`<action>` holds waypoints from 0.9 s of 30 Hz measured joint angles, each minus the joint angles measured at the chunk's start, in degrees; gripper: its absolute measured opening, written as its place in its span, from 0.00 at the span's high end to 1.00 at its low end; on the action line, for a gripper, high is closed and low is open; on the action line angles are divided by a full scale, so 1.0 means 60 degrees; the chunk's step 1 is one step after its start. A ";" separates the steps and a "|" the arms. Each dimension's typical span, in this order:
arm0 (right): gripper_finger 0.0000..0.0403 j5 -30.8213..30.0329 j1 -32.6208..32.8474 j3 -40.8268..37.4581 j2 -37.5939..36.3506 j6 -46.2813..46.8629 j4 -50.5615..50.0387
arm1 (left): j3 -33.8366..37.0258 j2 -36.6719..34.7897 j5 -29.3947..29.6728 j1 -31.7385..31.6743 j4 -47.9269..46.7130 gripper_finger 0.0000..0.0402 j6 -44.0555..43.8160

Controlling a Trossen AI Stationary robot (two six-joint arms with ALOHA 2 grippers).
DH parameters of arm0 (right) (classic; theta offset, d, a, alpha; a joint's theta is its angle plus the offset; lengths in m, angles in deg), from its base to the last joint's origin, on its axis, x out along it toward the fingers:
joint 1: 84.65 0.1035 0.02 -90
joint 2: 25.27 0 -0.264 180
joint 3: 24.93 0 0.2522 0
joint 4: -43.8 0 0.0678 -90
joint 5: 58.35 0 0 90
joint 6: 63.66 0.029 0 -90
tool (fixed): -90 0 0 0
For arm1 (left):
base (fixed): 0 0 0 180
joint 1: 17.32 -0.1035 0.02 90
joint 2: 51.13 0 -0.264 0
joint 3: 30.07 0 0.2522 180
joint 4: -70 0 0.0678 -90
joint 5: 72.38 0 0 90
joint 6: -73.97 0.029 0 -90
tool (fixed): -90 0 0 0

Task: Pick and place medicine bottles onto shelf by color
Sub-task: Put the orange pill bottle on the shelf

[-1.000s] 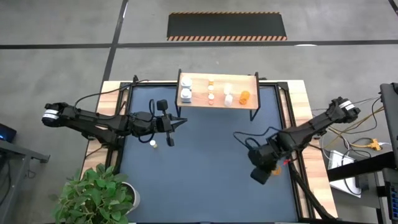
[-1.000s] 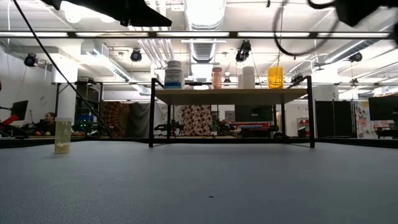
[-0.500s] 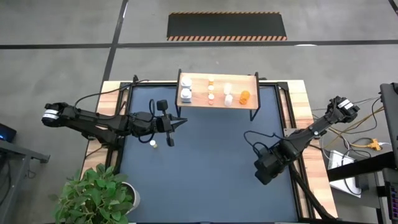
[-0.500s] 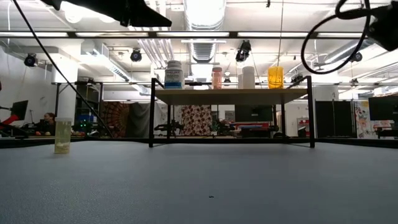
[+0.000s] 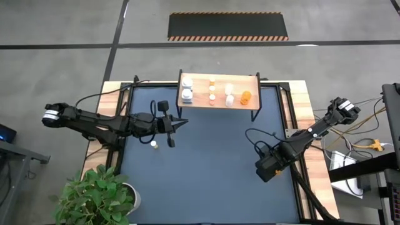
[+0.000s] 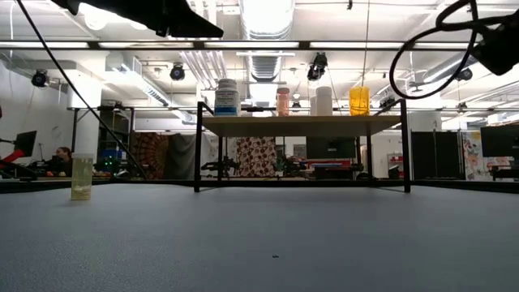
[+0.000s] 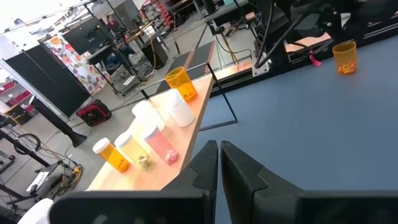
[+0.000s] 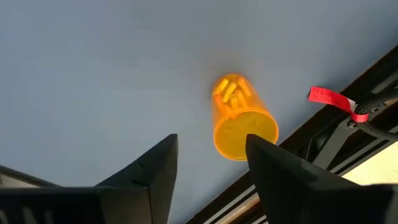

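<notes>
1. At the right edge of the dark mat, in the lower right of the high view, the right gripper hangs over an orange bottle; its fingers are spread wide and hold nothing.
2. That orange bottle stands on the mat just beside the black frame rail, near a red tag, with bare mat on its other sides.
3. In the upper middle of the high view the shelf stands at the mat's far edge, with white and orange bottles on it in a loose row; the left wrist view shows seven of them.
4. The left gripper reaches in from the left, above the mat and just short of the shelf's left end; its fingers are pressed together on nothing.
5. A small white-capped bottle stands alone on the mat just below the left gripper in the high view, with open mat around it.
6. A potted plant sits off the mat's lower left corner.
</notes>
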 joint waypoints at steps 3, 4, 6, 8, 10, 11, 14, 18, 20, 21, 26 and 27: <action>0.55 0.0006 0.0000 -0.0022 0.0229 -0.0015 0.0006 | 0.0010 0.0000 0.0000 0.0000 -0.0004 1.00 0.0000; 0.56 0.0008 0.0000 -0.0022 0.0300 -0.0018 0.0022 | 0.0010 0.0000 0.0000 0.0000 -0.0004 1.00 0.0000; 0.57 0.0032 0.0000 -0.0022 0.0441 -0.0075 0.0039 | 0.0010 0.0000 0.0000 0.0000 -0.0004 1.00 0.0000; 0.58 0.0091 0.0000 -0.0022 0.0594 -0.0157 0.0167 | 0.0010 0.0000 0.0000 0.0000 -0.0004 1.00 0.0004; 0.59 0.0108 0.0000 -0.0022 0.0748 -0.0175 0.0233 | 0.0013 0.0000 0.0000 0.0000 -0.0004 1.00 0.0001; 0.59 0.0161 0.0000 -0.0022 0.0831 -0.0175 0.0225 | 0.0013 0.0000 0.0000 0.0000 -0.0004 1.00 0.0004; 0.61 0.0435 0.0000 -0.0023 0.1121 -0.0344 0.0219 | 0.0017 0.0000 0.0000 -0.0002 -0.0003 1.00 0.0004; 0.65 0.0521 0.0000 -0.0029 0.1508 -0.0713 0.0208 | 0.0017 0.0000 0.0000 0.0000 -0.0004 1.00 0.0004; 0.67 0.0530 0.0000 -0.0029 0.1685 -0.1005 0.0228 | 0.0017 0.0000 0.0000 0.0000 -0.0004 1.00 0.0004; 0.69 0.0536 0.0000 -0.0029 0.1759 -0.1112 0.0230 | 0.0020 0.0000 0.0000 0.0000 -0.0004 1.00 0.0004; 0.79 0.0539 0.0000 -0.0029 0.1890 -0.1423 0.0247 | 0.0044 0.0000 0.0000 0.0000 -0.0004 1.00 0.0007; 0.81 0.0539 0.0000 -0.0029 0.1874 -0.1437 0.0257 | 0.0047 0.0000 0.0000 0.0000 -0.0002 1.00 0.0007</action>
